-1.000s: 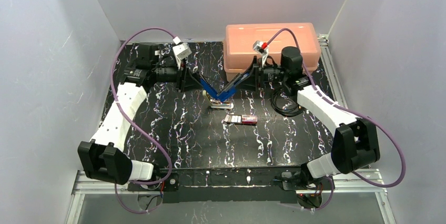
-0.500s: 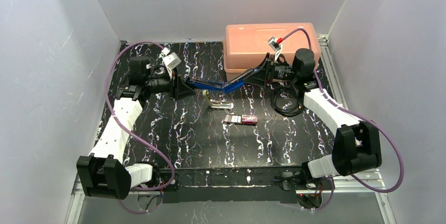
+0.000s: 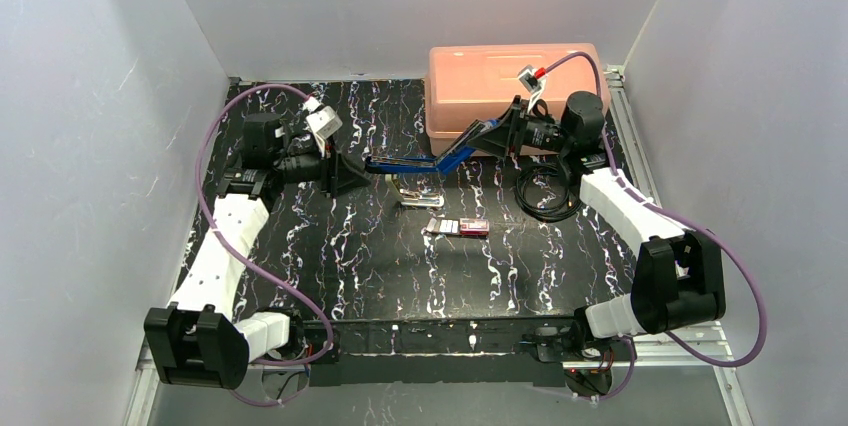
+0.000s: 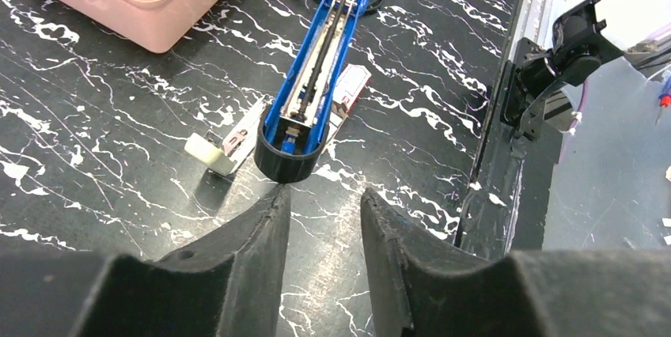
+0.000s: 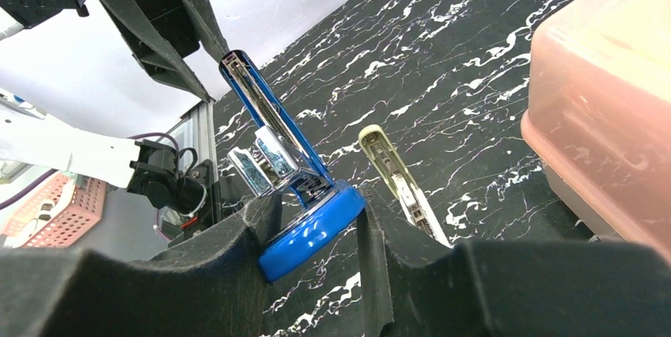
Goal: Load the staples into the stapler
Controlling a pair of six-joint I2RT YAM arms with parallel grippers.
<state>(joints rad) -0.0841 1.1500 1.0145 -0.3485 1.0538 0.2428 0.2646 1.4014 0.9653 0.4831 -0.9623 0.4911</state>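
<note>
The blue stapler [image 3: 410, 161] hangs unfolded above the table, stretched almost straight between both grippers. My right gripper [image 5: 316, 206] is shut on its rounded blue end [image 5: 312, 232], with the chrome arm [image 5: 261, 107] pointing away. My left gripper [image 4: 323, 193] is open, with only tabletop between its fingers; the stapler's black end cap [image 4: 289, 161] sits just off the left fingertip [image 4: 273, 202]. The staples' tiny red box [image 3: 472, 228] with its pale tray lies on the table below, partly hidden behind the stapler [image 4: 352, 84]. Single strips of staples are too small to make out.
A small cream-and-metal stapler lies open on the table under the blue one. A salmon lidded bin [image 3: 515, 86] stands at the back right, with a coiled black cable [image 3: 545, 198] in front of it. A metal rail [image 4: 510, 107] runs along the table's edge.
The stapler has gone from a folded V near the table to a raised, nearly straight line. Both grippers have drawn apart, the left one moving left and the right one moving back-right.
</note>
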